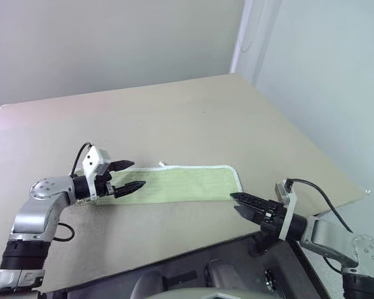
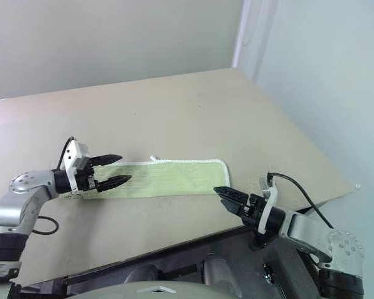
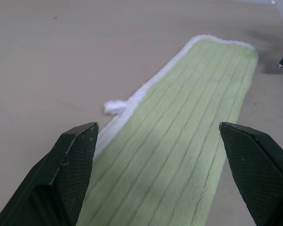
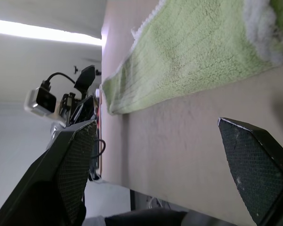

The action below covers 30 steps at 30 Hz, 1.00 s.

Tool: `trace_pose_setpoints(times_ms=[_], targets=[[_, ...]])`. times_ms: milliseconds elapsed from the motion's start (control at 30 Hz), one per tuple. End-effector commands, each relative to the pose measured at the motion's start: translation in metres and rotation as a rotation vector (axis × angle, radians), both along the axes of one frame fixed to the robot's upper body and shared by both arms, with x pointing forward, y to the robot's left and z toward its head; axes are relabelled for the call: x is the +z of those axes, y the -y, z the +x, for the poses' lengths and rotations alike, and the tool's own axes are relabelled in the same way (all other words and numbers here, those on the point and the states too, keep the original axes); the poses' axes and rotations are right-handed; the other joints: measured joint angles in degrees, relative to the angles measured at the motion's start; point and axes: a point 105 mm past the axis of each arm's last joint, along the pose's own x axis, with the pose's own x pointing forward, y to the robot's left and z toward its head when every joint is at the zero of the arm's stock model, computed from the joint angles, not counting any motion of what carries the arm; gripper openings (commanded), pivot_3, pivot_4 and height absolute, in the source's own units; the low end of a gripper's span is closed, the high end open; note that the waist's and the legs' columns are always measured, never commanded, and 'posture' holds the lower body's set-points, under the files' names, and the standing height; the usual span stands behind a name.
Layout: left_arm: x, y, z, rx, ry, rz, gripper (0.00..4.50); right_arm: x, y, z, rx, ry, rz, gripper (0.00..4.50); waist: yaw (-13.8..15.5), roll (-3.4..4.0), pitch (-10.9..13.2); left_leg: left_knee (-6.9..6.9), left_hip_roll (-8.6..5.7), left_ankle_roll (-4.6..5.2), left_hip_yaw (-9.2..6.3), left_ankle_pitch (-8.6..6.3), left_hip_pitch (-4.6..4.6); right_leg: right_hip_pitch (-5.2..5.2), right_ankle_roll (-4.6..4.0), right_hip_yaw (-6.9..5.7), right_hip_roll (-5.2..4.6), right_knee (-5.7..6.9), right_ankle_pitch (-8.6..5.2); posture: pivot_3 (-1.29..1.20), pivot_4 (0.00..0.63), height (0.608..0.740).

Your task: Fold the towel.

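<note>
A large beige table (image 1: 193, 118) takes up most of the scene, its matte top plain and lightly marked, with a small dark speck near the middle toward the far edge. Its far right corner is rounded and points toward the corner of the room. Behind the far edge stands a pale grey-green wall (image 1: 112, 43), and a second, lighter wall (image 1: 324, 75) runs along the table's right edge. Where the two walls meet, a white vertical strip (image 1: 239, 37) runs up the corner. Below the table's near edge lies the robot's dark base (image 2: 193, 261).
</note>
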Motion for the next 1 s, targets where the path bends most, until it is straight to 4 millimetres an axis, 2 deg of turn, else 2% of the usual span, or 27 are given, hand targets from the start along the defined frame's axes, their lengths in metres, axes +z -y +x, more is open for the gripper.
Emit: trace_pose_setpoints(times_ms=[33, 167, 333, 600, 900, 1000], targets=[[0.008, 0.005, 0.003, -0.021, 0.037, 0.002, 4.32, 0.003, -0.006, 0.013, -0.057, -0.006, 0.018, 4.3, 0.14, 0.0, 0.0, 0.02, 0.01, 0.0, -0.02, 0.0, 0.02, -0.01, 0.0, 0.0, 0.03, 0.0, 0.0, 0.0, 0.0, 0.74], [0.007, 0.006, 0.002, -0.029, 0.04, 0.009, 4.32, -0.008, -0.011, 0.026, -0.121, -0.079, 0.003, 4.3, 0.2, 0.01, 0.0, 0.03, 0.06, 0.0, -0.13, 0.0, -0.04, -0.08, -0.01, 0.14, 0.23, -0.02, 0.0, 0.0, 0.0, 0.74], [0.007, 0.002, 0.001, -0.019, 0.042, 0.013, 4.32, -0.018, -0.007, 0.035, -0.197, -0.147, -0.027, 4.3, 0.16, -0.01, -0.01, -0.01, 0.19, 0.06, -0.12, -0.04, -0.12, -0.12, -0.03, 0.21, 0.39, -0.12, 0.0, 0.0, 0.0, 0.74], [0.005, -0.002, 0.0, 0.0, 0.041, 0.021, 4.32, -0.019, 0.009, 0.049, -0.296, -0.161, -0.056, 4.3, 0.26, -0.02, -0.02, 0.13, 0.45, 0.06, -0.09, -0.04, -0.02, 0.01, -0.06, 0.45, 0.67, -0.13, 0.02, 0.0, 0.0, 0.74], [0.004, 0.002, 0.007, -0.002, 0.048, 0.02, 4.32, -0.014, -0.005, 0.07, -0.329, -0.132, -0.04, 4.3, 0.05, -0.01, -0.02, 0.11, 0.6, 0.06, 0.04, -0.04, -0.04, -0.04, -0.08, 0.52, 0.71, -0.19, 0.03, 0.0, 0.0, 0.74], [0.005, 0.002, 0.009, -0.003, 0.052, 0.021, 4.35, -0.013, -0.007, 0.071, -0.335, -0.12, -0.038, 3.36, 0.12, 0.0, -0.01, 0.06, 0.57, 0.06, 0.02, -0.04, -0.05, -0.09, -0.1, 0.51, 0.76, -0.17, 0.04, 0.0, 0.0, 0.74]])
